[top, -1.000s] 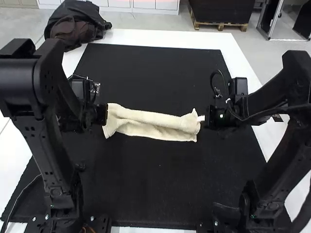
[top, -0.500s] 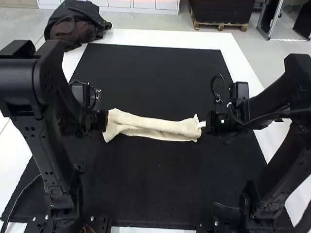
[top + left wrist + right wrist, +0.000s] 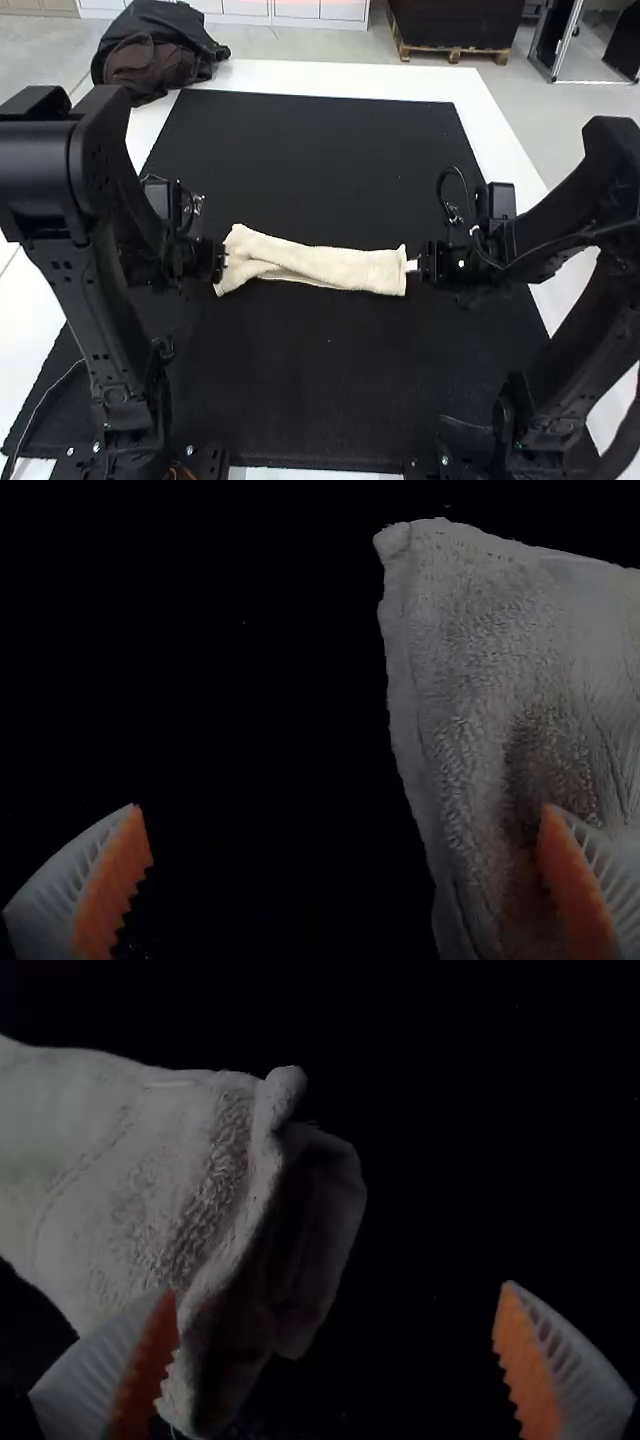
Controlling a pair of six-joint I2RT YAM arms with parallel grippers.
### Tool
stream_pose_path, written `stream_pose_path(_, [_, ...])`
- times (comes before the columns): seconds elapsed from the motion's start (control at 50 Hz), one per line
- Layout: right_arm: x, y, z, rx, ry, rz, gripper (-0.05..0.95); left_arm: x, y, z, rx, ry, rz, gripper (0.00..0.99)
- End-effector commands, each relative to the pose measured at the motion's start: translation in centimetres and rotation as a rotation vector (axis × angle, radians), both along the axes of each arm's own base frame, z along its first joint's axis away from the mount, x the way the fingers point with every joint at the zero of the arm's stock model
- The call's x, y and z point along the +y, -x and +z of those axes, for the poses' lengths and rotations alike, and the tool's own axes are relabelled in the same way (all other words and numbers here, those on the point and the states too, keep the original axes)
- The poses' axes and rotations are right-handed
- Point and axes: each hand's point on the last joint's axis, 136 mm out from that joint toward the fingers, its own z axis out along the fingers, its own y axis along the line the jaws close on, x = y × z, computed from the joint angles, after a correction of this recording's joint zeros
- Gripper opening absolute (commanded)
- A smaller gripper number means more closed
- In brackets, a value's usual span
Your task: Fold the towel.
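1. From where I stand, the towel (image 3: 335, 267) lies as a narrow, rumpled strip on the black mat (image 3: 330, 370)
2. Left gripper (image 3: 343, 805), by one short end: spread wide; right gripper (image 3: 339, 1287), by the other: likewise
3. Handling: probably light, soft and limp
4. Recommended hold: all layers at each short end — one alone could peel away

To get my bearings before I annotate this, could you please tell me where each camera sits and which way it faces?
High view: above and behind the arms, facing forward and down over the black mat and towel; left arm and right arm show.
Left wrist view: on that arm's wrist, facing the towel's left end, with the open left hand.
Right wrist view: on that arm's wrist, facing the towel's right end, with the open right hand.
Both wrist views share the towel.
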Motion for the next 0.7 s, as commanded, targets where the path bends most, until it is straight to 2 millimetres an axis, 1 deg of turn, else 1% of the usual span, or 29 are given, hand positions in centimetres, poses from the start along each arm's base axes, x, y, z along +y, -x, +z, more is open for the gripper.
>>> stream_pose_path(0.0, [-0.8, -0.4, 0.2, -0.023, 0.031, -0.023, 0.8, 0.5, 0.1, 0.1, -0.001, -0.017, 0.011, 0.964])
stream_pose_path(0.04, [-0.9, -0.5, 0.2, -0.023, 0.033, -0.024, 0.8, 0.5, 0.1, 0.1, -0.002, -0.017, 0.012, 0.966])
stream_pose_path(0.1, [-0.8, -0.5, 0.4, -0.031, 0.034, -0.02, 0.86, 0.5, 0.0, 0.2, -0.007, -0.015, 0.012, 0.966])
stream_pose_path(0.18, [-0.9, -0.7, 0.6, -0.04, 0.037, -0.02, 0.87, 0.3, -0.3, 0.6, -0.021, -0.011, 0.005, 0.966])
stream_pose_path(0.24, [-0.9, -0.9, 1.2, -0.059, 0.037, -0.018, 0.89, 0.2, -0.4, 0.7, -0.03, -0.004, -0.002, 0.966])
stream_pose_path(0.48, [-1.3, -2.1, 3.5, -0.135, 0.052, -0.05, 0.89, 0.3, -1.3, 2.2, -0.084, 0.005, 0.01, 0.969])
stream_pose_path(0.58, [-1.2, -2.1, 3.8, -0.133, 0.05, -0.042, 0.89, 0.3, -1.7, 3.0, -0.108, 0.006, 0.013, 0.969])
stream_pose_path(0.68, [-0.8, -1.8, 3.8, -0.114, 0.036, -0.026, 0.89, 0.4, -2.1, 4.4, -0.145, 0.009, 0.019, 0.969])
